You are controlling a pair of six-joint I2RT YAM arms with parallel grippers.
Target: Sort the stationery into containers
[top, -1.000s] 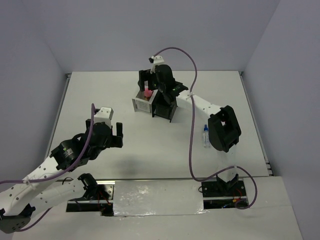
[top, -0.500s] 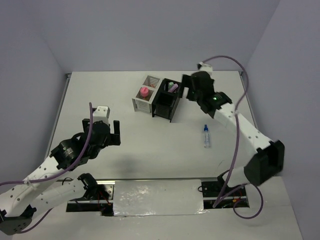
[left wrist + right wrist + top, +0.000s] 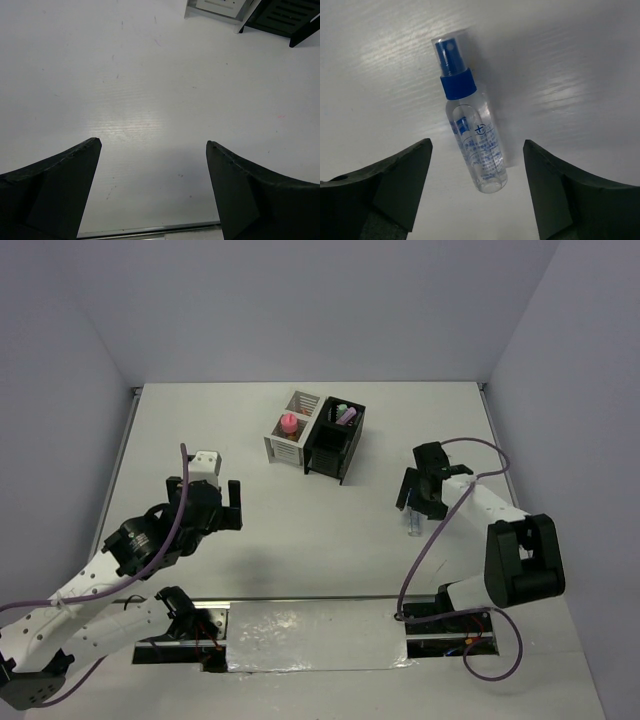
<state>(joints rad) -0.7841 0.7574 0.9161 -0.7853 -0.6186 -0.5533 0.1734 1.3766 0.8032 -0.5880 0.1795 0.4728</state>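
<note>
On the near left, the left gripper hangs over the bare white table, its fingers spread wide with nothing between them. On the right, further in, the right gripper is low over the clear blue-capped bottle, which lies flat on the table; the fingers stand apart on either side of it, not touching. Farthest back, the white container holds a pink tube, and the black container, touching its right side, holds a purple pen.
</note>
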